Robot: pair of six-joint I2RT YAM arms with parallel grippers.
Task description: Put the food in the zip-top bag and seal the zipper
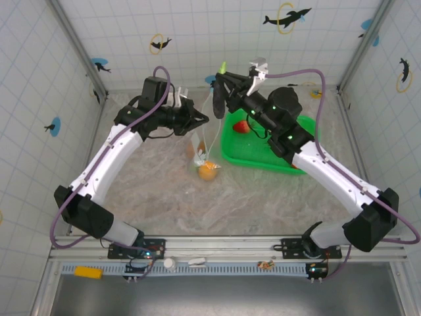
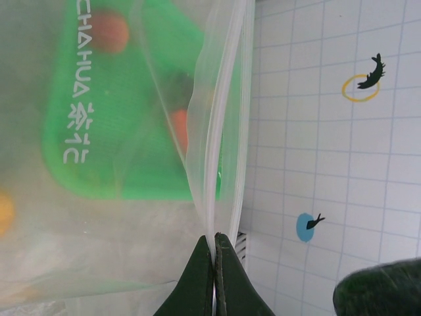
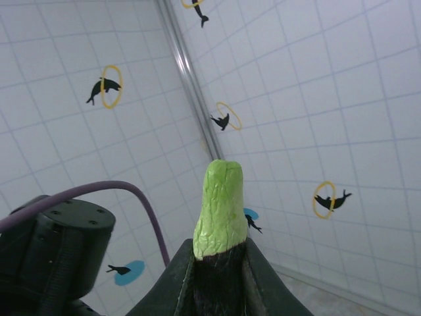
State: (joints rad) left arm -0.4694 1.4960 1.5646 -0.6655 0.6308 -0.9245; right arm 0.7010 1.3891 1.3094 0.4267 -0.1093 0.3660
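The clear zip-top bag (image 1: 205, 148) hangs from my left gripper (image 1: 200, 120), which is shut on the zipper (image 2: 220, 99) at the bag's mouth edge (image 2: 214, 240). An orange citrus (image 1: 209, 171) lies in the bottom of the bag, with another orange piece (image 1: 190, 149) beside it. My right gripper (image 1: 220, 84) is raised just right of the bag's top. It is shut on the dark eggplant (image 3: 219, 210), whose green stem sticks up past the fingers (image 3: 217, 258). A red strawberry (image 1: 242, 126) lies in the green basket (image 1: 263, 158).
The green basket sits on the table right of the bag, under my right arm. Through the bag, the left wrist view shows the basket (image 2: 118, 178) blurred. Tiled walls with dolphin stickers enclose the table on three sides.
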